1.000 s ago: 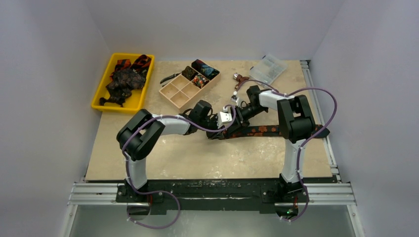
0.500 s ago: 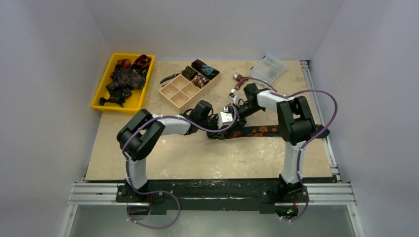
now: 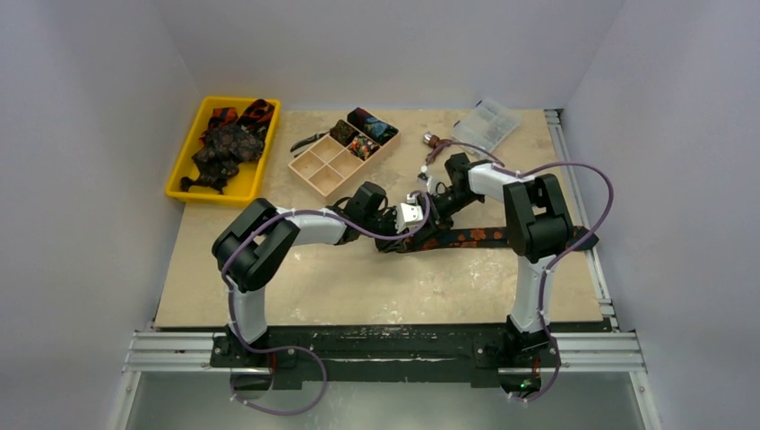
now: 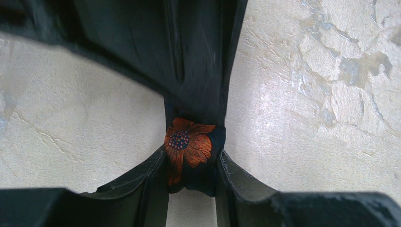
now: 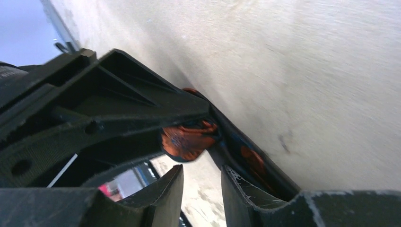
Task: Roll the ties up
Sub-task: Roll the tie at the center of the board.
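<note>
A black tie with orange flowers (image 3: 470, 236) lies across the middle of the table and runs right, under the right arm. Its left end is folded into a small roll (image 4: 194, 151). My left gripper (image 4: 193, 165) is shut on that roll, with a finger pressed to each side; in the top view the left gripper (image 3: 399, 235) sits low over the tie's left end. My right gripper (image 5: 202, 182) stands open just short of the roll (image 5: 189, 139), with only table showing between its fingers. In the top view the right gripper (image 3: 430, 202) is close behind the left one.
A yellow bin (image 3: 179, 170) at the far left holds several loose ties. A tan compartment box (image 3: 324, 170) has rolled ties in its far cells. Pliers (image 3: 309, 141), a clear plastic box (image 3: 486, 124) and a small red-handled tool (image 3: 436, 141) lie at the back.
My right gripper has shifted a little toward the far side of the roll and its jaws have narrowed somewhat. The left gripper keeps its hold and has not moved.
</note>
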Controlling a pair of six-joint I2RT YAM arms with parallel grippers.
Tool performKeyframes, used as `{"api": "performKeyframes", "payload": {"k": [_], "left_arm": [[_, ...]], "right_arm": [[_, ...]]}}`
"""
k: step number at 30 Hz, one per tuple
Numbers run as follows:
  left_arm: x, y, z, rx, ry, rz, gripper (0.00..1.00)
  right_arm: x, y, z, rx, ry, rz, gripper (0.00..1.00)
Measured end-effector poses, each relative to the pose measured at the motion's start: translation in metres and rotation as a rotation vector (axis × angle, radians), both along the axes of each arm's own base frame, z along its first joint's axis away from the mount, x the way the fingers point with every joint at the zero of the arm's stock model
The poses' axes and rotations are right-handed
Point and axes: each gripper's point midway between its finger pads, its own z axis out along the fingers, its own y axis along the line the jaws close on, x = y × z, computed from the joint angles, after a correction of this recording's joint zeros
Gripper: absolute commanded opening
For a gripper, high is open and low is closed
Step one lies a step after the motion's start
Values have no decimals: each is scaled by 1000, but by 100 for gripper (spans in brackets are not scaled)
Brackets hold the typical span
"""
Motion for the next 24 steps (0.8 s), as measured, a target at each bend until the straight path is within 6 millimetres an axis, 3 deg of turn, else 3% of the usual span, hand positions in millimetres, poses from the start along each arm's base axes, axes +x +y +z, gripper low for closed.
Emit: {"api": "performKeyframes", "payload": {"k": [5, 8, 13, 18, 24], "left_arm": [[0, 0, 0, 1, -2, -1, 12], [0, 0, 0, 1, -2, -1, 12], [0, 0, 0, 1, -2, -2, 12], [0, 0, 0, 0, -1, -2, 12], [0, 0, 0, 0, -1, -2, 12]], "right_arm": [[15, -35, 7, -103, -119, 3, 33], [41, -55, 18, -175, -237, -6, 30], [65, -63, 17, -248, -316, 3, 26], [54, -67, -6, -303, -263, 57, 21], [37, -68, -10, -311, -233, 126, 18]]}}
